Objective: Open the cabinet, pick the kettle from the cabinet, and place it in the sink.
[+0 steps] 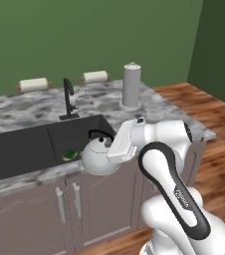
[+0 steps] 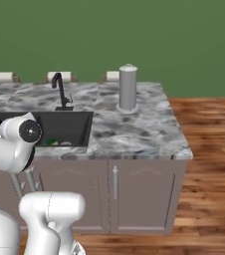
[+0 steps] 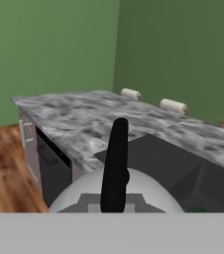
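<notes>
Kettle (image 1: pixel 97 158): small white-silver dome with a thin black arched handle, hanging at the front edge of the desk, over the front right part of the sink; in the hand view its rounded top (image 3: pixel 115 193) sits right under the camera, the black handle rising up the middle.
Jaws: the gripper (image 1: pixel 115 147) is clenched on the kettle's handle, coming in from the kettle's right side; the fingertips themselves are hidden behind the white hand.
Sink (image 1: pixel 20 149): black rectangular basin sunk in the desk, with something small and green-yellow lying on its floor near the front, just left of the kettle.
Faucet (image 1: pixel 67 97): slim, black, standing at the back edge of the sink.
Desk (image 1: pixel 164 112): grey marbled top, its right end bare.
Canister (image 1: pixel 131 84): tall grey cylinder, upright, near the back right of the sink, well apart from the kettle.
Paper rolls (image 1: pixel 33 84): white rolls lying along the back edge of the desk by the green wall.
Cabinet doors (image 1: pixel 99 209): mauve-brown, below the desk, with vertical grey bar handles; shut.
</notes>
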### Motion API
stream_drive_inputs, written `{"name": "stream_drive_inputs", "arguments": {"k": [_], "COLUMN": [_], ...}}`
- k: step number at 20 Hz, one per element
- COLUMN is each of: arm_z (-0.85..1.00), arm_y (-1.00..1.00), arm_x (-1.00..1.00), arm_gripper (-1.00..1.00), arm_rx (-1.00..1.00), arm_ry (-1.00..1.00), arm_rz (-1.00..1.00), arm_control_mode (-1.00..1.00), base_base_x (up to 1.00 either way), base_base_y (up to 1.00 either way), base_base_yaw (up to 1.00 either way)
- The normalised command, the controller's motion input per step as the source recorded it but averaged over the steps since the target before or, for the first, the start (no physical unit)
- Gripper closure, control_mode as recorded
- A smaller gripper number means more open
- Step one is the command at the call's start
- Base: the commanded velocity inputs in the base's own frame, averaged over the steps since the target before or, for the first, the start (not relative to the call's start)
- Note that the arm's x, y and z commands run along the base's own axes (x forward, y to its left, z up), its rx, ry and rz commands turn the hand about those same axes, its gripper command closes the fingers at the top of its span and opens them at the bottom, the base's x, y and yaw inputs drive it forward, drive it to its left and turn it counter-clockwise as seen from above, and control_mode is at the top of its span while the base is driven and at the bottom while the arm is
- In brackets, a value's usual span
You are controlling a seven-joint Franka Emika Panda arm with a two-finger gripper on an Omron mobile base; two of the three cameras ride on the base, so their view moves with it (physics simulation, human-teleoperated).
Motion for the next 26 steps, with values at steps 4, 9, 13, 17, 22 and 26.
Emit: {"name": "stream_drive_inputs", "arguments": {"k": [4, 9, 13, 17, 22, 26], "arm_z": [0.0, 0.0, 0.0, 0.0, 0.0, 0.0], "arm_y": [0.0, 0.0, 0.0, 0.0, 0.0, 0.0], "arm_x": [0.0, 0.0, 0.0, 0.0, 0.0, 0.0], "arm_gripper": [1.0, 1.0, 1.0, 1.0, 1.0, 1.0], "arm_rx": [0.0, 0.0, 0.0, 0.0, 0.0, 0.0], "arm_ry": [0.0, 0.0, 0.0, 0.0, 0.0, 0.0], "arm_rz": [0.0, 0.0, 0.0, 0.0, 0.0, 0.0], "arm_control_mode": [1.0, 1.0, 1.0, 1.0, 1.0, 1.0], "base_base_x": [0.39, 0.42, 0.47, 0.48, 0.27, 0.14], "base_base_y": [-0.39, -0.37, -0.33, -0.29, -0.24, -0.1], "base_base_yaw": [0.06, 0.07, 0.06, 0.08, 0.07, 0.0]}}
